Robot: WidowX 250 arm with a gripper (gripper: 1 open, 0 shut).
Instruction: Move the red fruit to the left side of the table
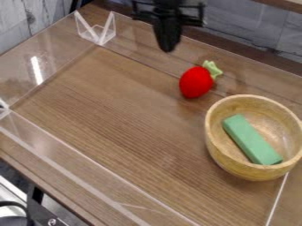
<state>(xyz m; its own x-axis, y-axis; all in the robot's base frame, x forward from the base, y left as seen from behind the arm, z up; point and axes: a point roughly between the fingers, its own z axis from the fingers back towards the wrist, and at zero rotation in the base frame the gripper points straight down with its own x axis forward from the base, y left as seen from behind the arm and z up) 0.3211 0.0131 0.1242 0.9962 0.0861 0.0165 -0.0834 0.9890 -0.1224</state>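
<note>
Your pincer [169, 41] hangs above the bench [106, 106] with its jaws together, gripping nothing. At its five o'clock the red fruit [197, 81] lies on the wood, apart from it. Further toward five o'clock, a wooden bowl [222, 150] holds a green block [252, 139].

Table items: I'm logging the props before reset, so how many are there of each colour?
Red: 1, the red fruit
Green: 1, the green block
Light wood: 1, the wooden bowl holding the block
Total: 3 on the table
</note>
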